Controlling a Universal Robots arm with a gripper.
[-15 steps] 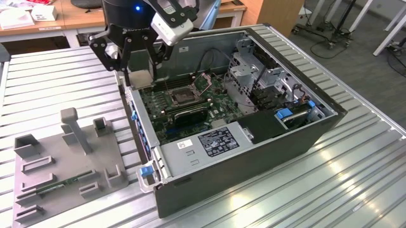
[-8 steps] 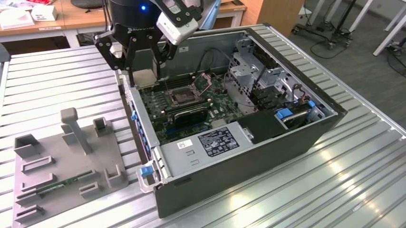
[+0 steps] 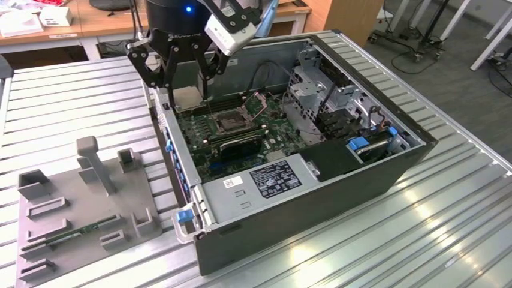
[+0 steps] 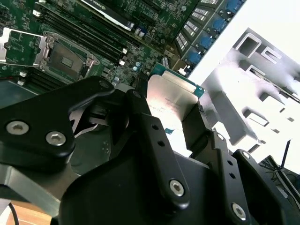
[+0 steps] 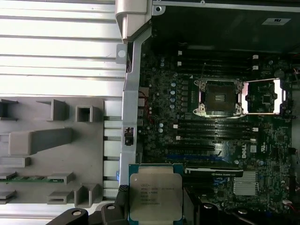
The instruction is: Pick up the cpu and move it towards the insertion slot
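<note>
We found the pick-up done: the gripper (image 5: 154, 206) was clamped on the cpu (image 5: 155, 196), its fingers closed against the chip's edges in both wrist views, the silver top facing the first wrist camera. In the exterior view the gripper (image 3: 186, 99) hung with the cpu (image 3: 186, 97) over the left side of the open computer case (image 3: 320, 192), off the table and clear of the grey fixture tray (image 3: 88, 210) it sat beside. The insertion slot (image 3: 226, 122) lay at about four o'clock from the chip in that view, near but apart, its metal frame swung open. In the first wrist view the insertion slot (image 5: 219, 96) stood at roughly one o'clock from the chip. We judged the carry partly made, the chip not yet above the socket.
</note>
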